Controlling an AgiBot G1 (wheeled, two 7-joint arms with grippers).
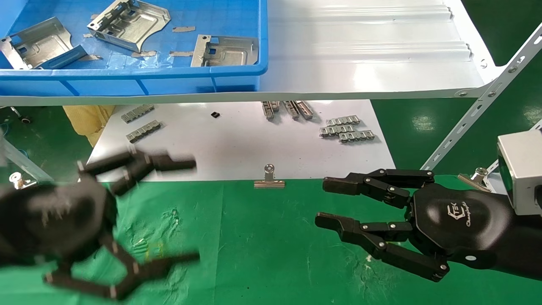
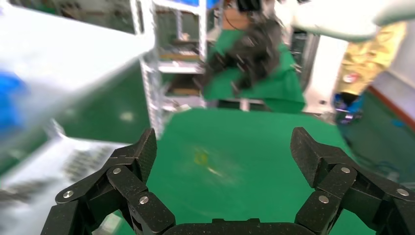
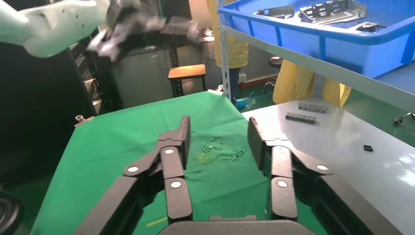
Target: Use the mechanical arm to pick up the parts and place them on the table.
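Three silvery stamped parts lie in the blue bin on the shelf: one at the left (image 1: 36,44), one in the middle (image 1: 129,23), one at the right (image 1: 226,51). My left gripper (image 1: 192,209) hovers over the left side of the green-cloth table (image 1: 262,237), below the bin. It looks motion-blurred, and it is open and empty. In the left wrist view (image 2: 225,147) only green cloth lies between its fingers. My right gripper (image 1: 322,202) is open and empty over the table's right side, and only cloth shows between its fingers in the right wrist view (image 3: 219,129).
The blue bin (image 1: 169,78) stands on a glossy white shelf (image 1: 360,55) overhanging a white tabletop (image 1: 237,140). Grey link strips (image 1: 347,129) lie there. A binder clip (image 1: 269,178) grips the cloth edge. A slanted shelf brace (image 1: 478,106) stands at the right.
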